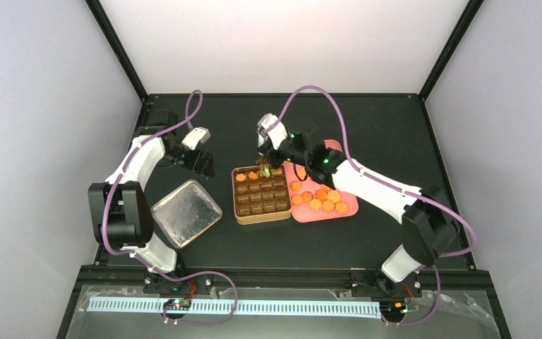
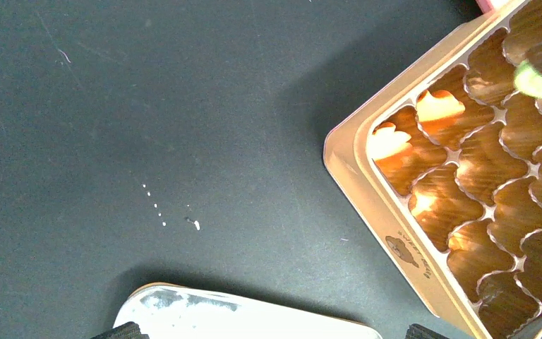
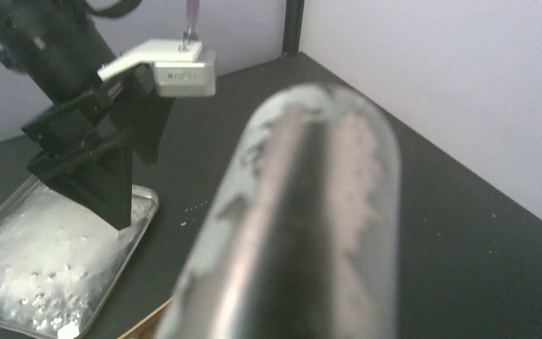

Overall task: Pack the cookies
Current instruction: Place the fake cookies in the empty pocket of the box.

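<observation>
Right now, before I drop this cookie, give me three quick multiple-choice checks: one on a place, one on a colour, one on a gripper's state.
1. The tin's lid is: A) shut on the tin B) flat on the table left of the tin C) on edge behind the tin.
2. The cookie at the metal tongs' tip is: A) green B) pink C) dark brown.
3. The left gripper is: A) open, empty B) shut on the lid C) shut on a cookie.
1 B: it lies apart, beside the tin. 2 A: green shows at the tip. 3 A: fingers spread, nothing between.
</observation>
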You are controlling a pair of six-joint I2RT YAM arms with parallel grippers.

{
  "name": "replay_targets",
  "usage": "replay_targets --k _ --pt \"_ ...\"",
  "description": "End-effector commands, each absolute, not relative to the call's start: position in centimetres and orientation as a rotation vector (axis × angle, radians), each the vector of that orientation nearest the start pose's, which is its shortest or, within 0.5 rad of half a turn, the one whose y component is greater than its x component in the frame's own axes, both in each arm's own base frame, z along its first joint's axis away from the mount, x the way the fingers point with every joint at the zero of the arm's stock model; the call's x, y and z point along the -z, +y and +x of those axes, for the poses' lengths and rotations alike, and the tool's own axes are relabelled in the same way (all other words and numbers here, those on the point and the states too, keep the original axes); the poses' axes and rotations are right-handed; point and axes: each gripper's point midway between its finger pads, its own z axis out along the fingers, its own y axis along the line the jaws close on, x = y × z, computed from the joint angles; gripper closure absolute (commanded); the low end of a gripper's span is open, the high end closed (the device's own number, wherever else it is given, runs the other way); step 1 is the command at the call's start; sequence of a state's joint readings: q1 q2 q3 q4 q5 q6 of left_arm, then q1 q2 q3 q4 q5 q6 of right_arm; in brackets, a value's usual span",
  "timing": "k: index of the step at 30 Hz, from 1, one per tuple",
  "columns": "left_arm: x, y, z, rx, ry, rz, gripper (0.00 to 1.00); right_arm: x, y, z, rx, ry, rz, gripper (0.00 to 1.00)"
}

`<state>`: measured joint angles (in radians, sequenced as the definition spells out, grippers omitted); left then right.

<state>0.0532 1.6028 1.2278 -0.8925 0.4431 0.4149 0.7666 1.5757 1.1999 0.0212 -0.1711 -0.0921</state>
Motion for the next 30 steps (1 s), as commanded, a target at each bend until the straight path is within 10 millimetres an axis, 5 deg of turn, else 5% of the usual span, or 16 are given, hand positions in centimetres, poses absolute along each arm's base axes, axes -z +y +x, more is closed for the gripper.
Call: replay_targets --k 1,19,30 --pt "-13.5 -5.3 34.9 0.505 2.622 0.572 0.02 -27.8 38.3 34.1 -0.616 1.622 -0.993 0.99" --pt "-13.2 -5.6 34.5 0.536 2.621 0.567 0.02 -25.4 38.6 35.0 -0.545 1.624 -1.037 0.99" --pt "-13.6 -5.6 34.6 0.535 2.608 0.573 0.02 -24.6 38.7 34.8 -0.580 1.663 -1.035 0.76"
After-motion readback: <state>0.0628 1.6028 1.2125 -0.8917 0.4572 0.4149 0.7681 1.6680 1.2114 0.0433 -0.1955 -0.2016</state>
